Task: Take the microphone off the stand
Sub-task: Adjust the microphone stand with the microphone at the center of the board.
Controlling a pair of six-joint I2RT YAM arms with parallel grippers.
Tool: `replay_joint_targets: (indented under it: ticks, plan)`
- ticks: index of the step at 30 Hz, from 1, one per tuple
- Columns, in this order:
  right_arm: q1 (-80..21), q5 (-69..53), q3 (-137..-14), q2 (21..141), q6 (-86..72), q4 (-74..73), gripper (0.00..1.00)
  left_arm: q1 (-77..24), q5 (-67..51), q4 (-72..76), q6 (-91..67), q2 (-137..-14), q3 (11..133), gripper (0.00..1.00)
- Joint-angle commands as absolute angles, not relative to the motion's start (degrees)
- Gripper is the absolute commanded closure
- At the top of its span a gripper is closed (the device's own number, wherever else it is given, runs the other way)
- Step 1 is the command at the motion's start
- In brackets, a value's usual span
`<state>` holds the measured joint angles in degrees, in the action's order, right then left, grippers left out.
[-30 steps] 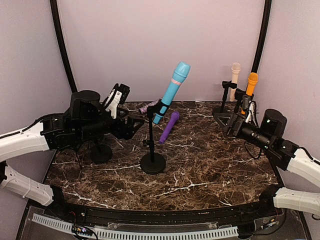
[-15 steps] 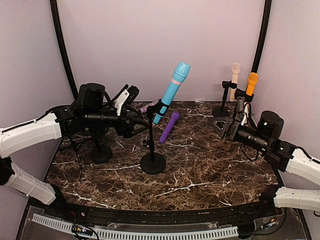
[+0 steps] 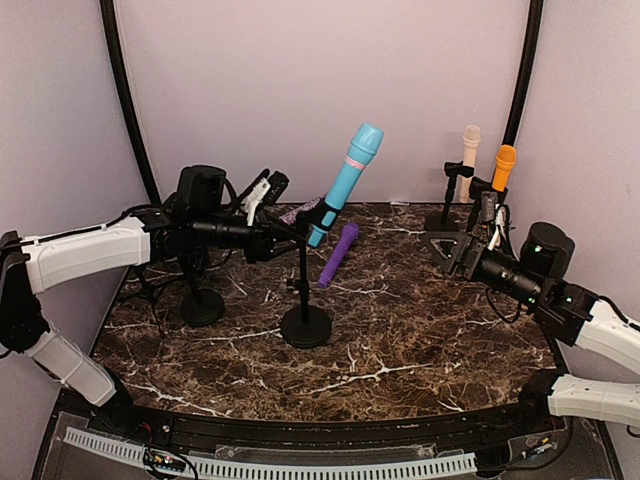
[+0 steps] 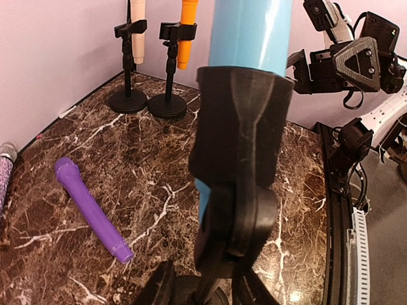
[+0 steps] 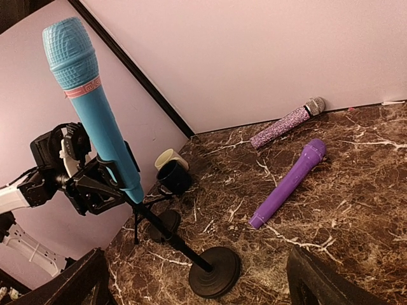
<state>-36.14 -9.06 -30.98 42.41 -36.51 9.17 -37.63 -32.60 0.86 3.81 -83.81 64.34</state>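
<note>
The blue microphone (image 3: 345, 180) leans in the black clip (image 4: 241, 127) of the stand (image 3: 305, 325) at the middle of the table. My left gripper (image 3: 288, 235) reaches in from the left just below the clip. In the left wrist view its fingers (image 4: 164, 286) straddle the stand's pole. They are narrowed, and a gap still shows on the left side. My right gripper (image 3: 455, 250) hangs wide open at the right, facing the blue microphone (image 5: 95, 108) and the stand's base (image 5: 215, 272) from a distance, with nothing between its fingers.
A purple microphone (image 3: 338, 255) and a sparkly one (image 3: 295, 213) lie behind the stand. An orange microphone (image 3: 503, 168) and a cream one (image 3: 469, 150) stand in clips at the back right. Another black stand (image 3: 202, 305) sits under my left arm.
My left arm has swung right up to the stand, and its jaws have narrowed round the pole. The right gripper has shifted only slightly and stays open.
</note>
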Motion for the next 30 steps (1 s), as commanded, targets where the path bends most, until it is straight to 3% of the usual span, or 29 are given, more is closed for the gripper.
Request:
replay_joint_targets:
  ticks: [1,5,8,12,16,19,27,30]
  plan:
    - [-36.6,-8.0,-32.2,42.1,-35.6,9.4,0.02,-37.2,-34.9,4.2,3.9,-84.4,66.6,0.70]
    - [-36.6,-8.0,-32.3,42.3,-35.5,9.2,0.02,-37.2,-36.4,4.6,3.9,-85.5,67.3,0.70]
    - [-36.6,-7.9,-32.3,42.3,-35.5,9.0,0.02,-37.1,-36.4,4.6,4.3,-86.1,67.7,0.62]
    - [-36.6,-7.5,-32.2,42.0,-35.4,8.6,0.02,-37.2,-35.7,5.0,4.9,-86.5,67.6,0.61]
    - [-36.6,-7.3,-32.2,42.2,-35.3,8.6,0.01,-37.2,-35.6,6.0,5.5,-86.1,66.7,0.72]
    - [-36.6,-7.1,-32.2,42.3,-35.3,8.4,0.02,-37.2,-34.5,7.6,6.6,-84.8,64.8,0.86]
    - [-36.6,-6.7,-32.1,42.4,-35.3,8.7,0.01,-37.2,-30.2,12.5,7.2,-79.1,59.2,1.00]
    - [-36.6,-6.5,-31.8,42.6,-35.6,9.1,0.01,-37.6,-27.2,15.5,5.6,-77.3,57.0,1.00]
